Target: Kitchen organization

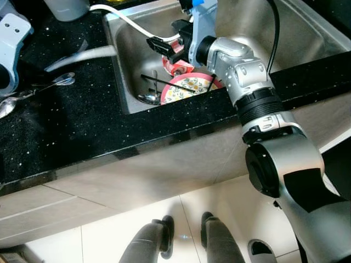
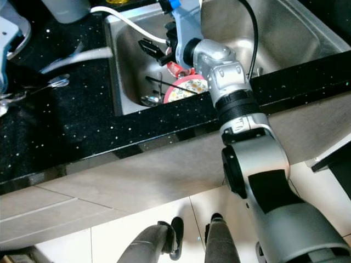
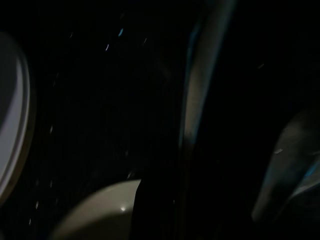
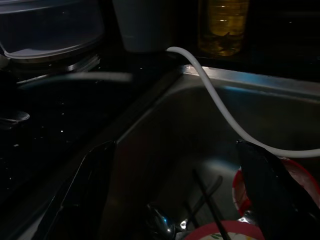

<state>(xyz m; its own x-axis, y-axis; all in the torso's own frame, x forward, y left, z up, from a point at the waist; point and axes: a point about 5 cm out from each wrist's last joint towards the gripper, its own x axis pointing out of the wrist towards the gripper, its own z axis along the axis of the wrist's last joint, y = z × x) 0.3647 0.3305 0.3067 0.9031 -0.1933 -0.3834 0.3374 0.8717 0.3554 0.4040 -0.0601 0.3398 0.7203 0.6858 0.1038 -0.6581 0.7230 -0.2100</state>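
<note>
A: In the sink (image 1: 126,66), at about 12 o'clock from the robot's feet, sits part of the job. Black counter (image 1: 82,131) runs 9 to 3 in front of it.

B: Which arm's nearer?

A: Right, easily. The right gripper (image 1: 164,46) hangs over the basin with its fingers spread apart, nothing between them. Right wrist view confirms it, both black fingers (image 4: 75,200) wide, sink floor between.

B: And the dishes?

A: Floral plate (image 1: 189,87) with a red rim leans at the front wall of the sink, a red bowl (image 1: 178,67) just behind it. Both lie down toward 5 o'clock of the fingertips, very near. Black chopsticks (image 1: 156,80) lie across the plate, long axis roughly 10 to 4, beside a spoon (image 1: 148,98) at the plate's 9.

B: Left side?

A: Left gripper (image 1: 11,49) is at the counter's 10 o'clock edge, can't tell its fingers; wrist view too dark. Two spoons (image 1: 60,81) lie on the counter near it.

B: Next move?

A: My guess, drop right gripper toward 5 for the bowl rim. White hose (image 1: 126,19) crosses overhead, could snag.
</note>
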